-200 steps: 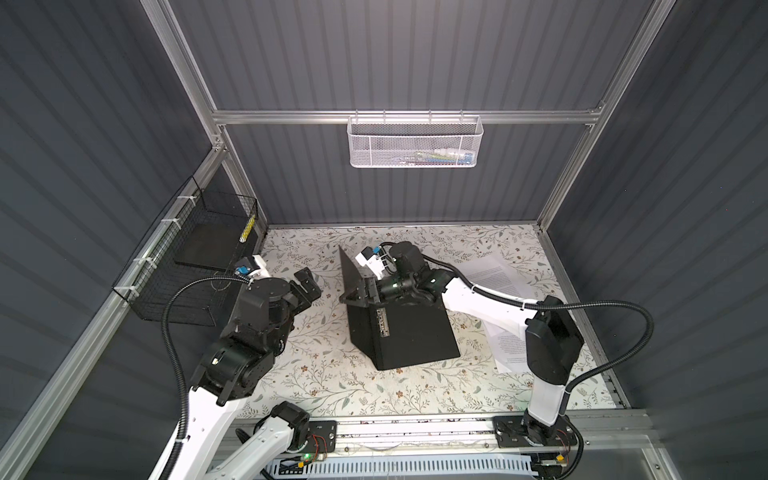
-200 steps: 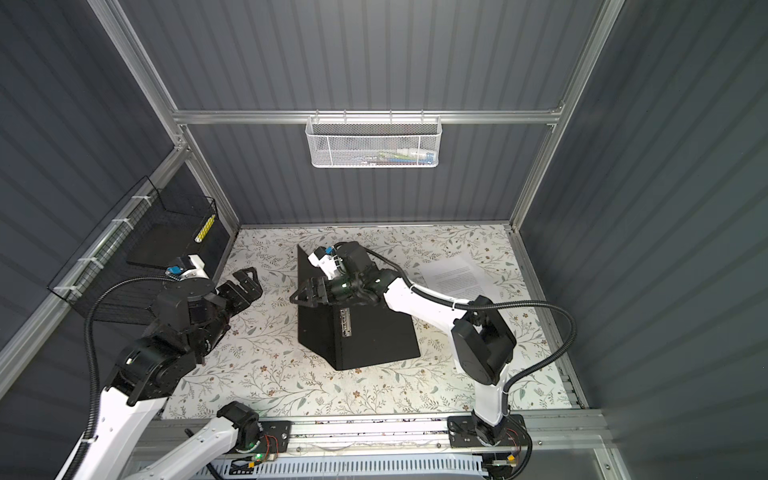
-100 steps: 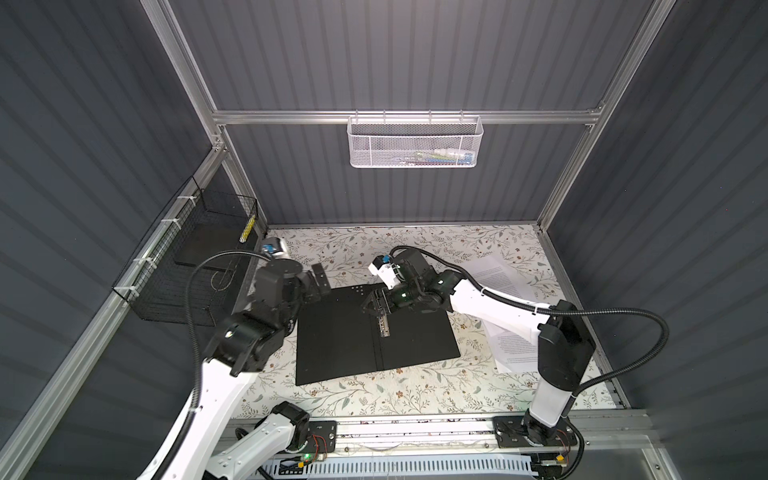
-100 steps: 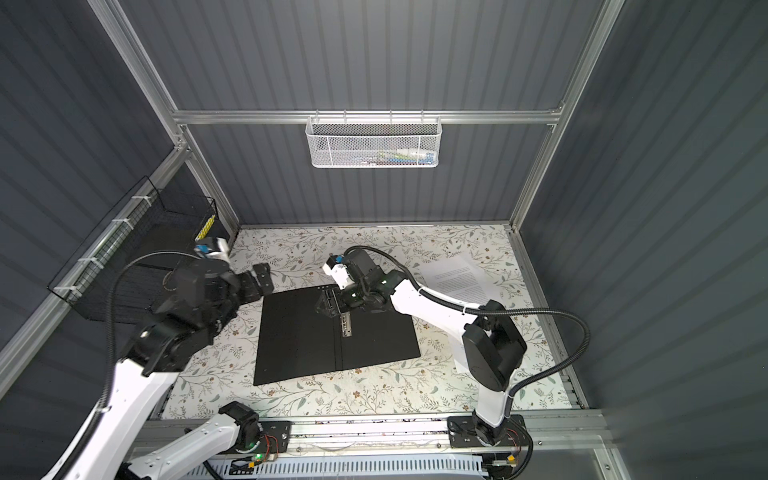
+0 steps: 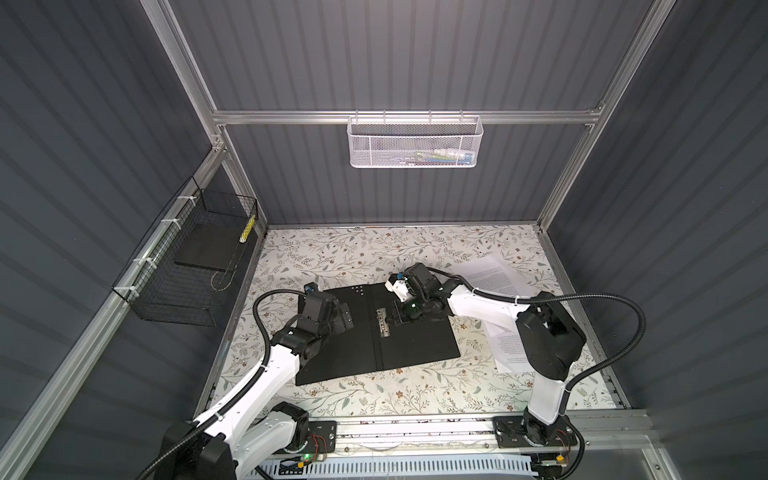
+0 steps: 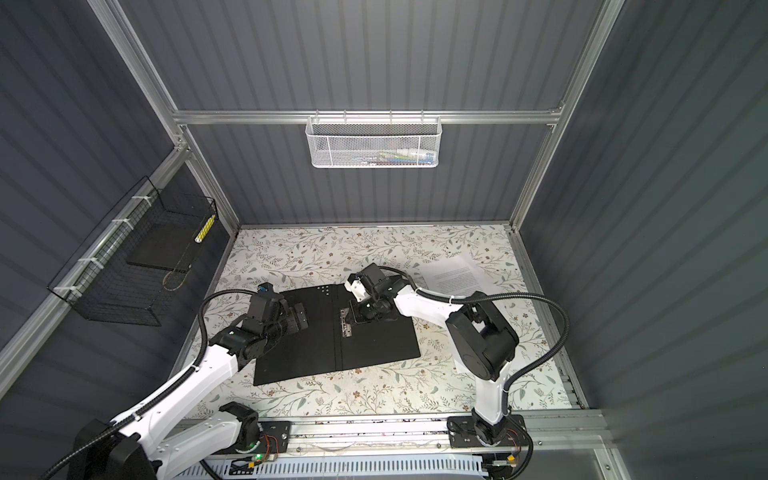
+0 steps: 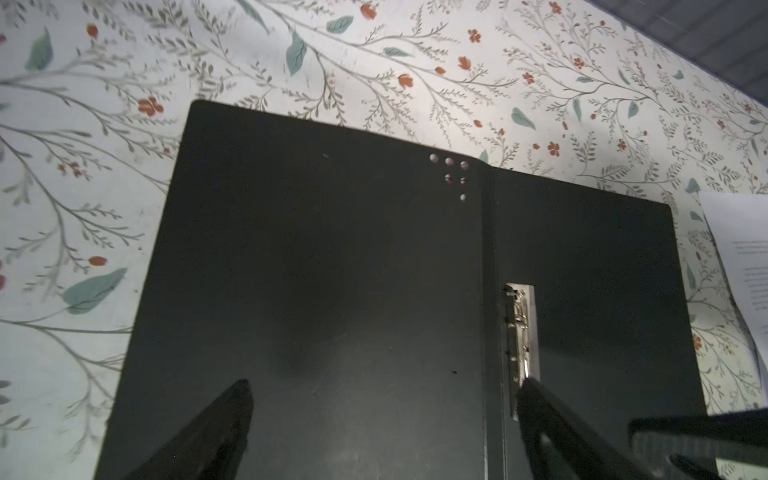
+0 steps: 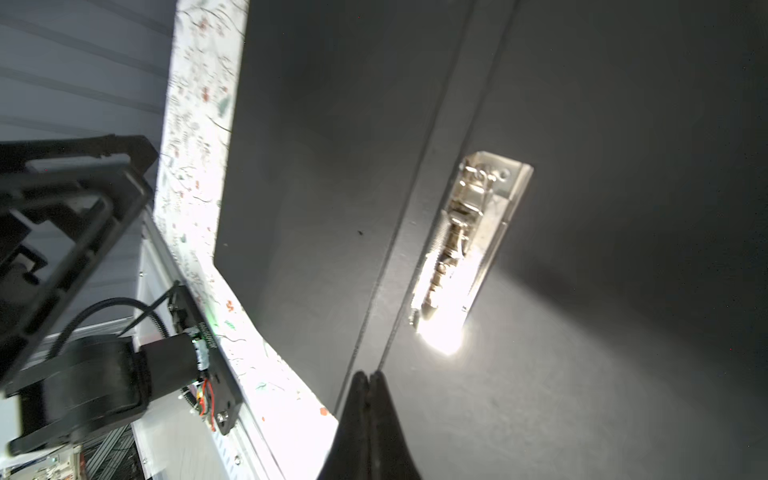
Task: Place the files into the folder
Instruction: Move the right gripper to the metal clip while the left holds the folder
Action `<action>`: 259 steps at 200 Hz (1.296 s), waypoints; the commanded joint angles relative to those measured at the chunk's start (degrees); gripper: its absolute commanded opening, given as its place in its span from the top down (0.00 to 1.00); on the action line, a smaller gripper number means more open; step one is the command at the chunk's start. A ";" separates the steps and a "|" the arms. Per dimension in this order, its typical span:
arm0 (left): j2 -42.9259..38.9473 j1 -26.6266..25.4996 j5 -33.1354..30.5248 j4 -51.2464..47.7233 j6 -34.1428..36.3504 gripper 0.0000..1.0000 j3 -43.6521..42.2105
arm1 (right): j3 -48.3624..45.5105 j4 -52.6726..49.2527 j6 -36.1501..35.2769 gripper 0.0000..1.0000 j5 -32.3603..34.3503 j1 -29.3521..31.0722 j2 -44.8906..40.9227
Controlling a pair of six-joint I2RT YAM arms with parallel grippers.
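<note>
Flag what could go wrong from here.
1. Right gripper, shut and empty, sits by the clip; a poke could shift the folder.
2. Files lie flat right of it, partly under that arm: hard to pinch.
3. Left gripper hangs open over the left cover, which could lift.

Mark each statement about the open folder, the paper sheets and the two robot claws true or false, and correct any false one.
1. The flat rectangular folder with a black inside lies open on the floral-patterned table. True.
2. The white printed paper sheets lie inside the folder. False: they lie on the table beside it.
3. The left claw is open. True.
4. The right claw is open wide. False: its fingertips are pressed together.
5. The silver metal clip sits beside the folder's spine. True.
</note>
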 commanded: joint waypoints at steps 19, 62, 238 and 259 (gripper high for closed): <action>7.08 4.33 10.56 9.81 -3.02 0.00 -3.82 | 3.13 -4.08 -1.19 1.00 0.79 0.18 3.09; 12.92 5.08 13.42 13.17 -5.29 0.00 -6.52 | 5.82 -6.44 -1.89 1.00 0.57 0.70 5.34; 16.96 6.44 15.11 13.49 -6.31 0.00 -10.33 | 15.13 -19.57 -4.64 1.00 7.71 5.74 11.97; 17.59 6.57 15.68 14.30 -6.50 0.00 -10.88 | 16.13 -19.91 -4.63 1.00 8.12 5.76 11.90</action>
